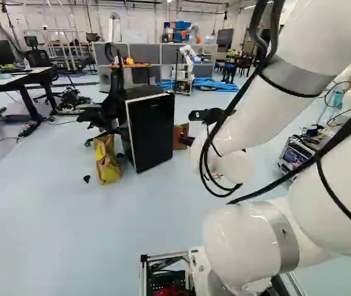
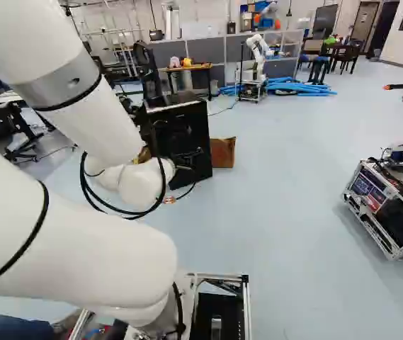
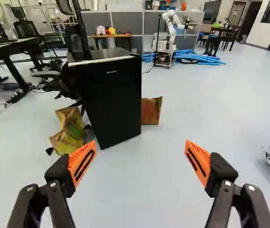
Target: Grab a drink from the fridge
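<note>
My gripper [image 1: 188,140] reaches forward from the arm's wrist in the left base view, right of the black fridge [image 1: 153,129]. Seen from the wrist, the gripper [image 3: 140,146] is open, its orange-padded fingers wide apart with only floor between them. The small fridge [image 3: 115,97] stands upright on the floor ahead, beyond the fingers and toward the left finger's side. Its dark front looks closed. No drink shows; the inside of the fridge is hidden.
A crumpled yellow-brown bag [image 3: 72,130] and a brown paper bag [image 3: 150,110] flank the fridge. An office chair [image 1: 108,102] stands behind it, with desks [image 1: 24,77] farther left. Another robot [image 2: 258,53] is at the back; a metal-framed equipment cart [image 2: 389,205] stands right.
</note>
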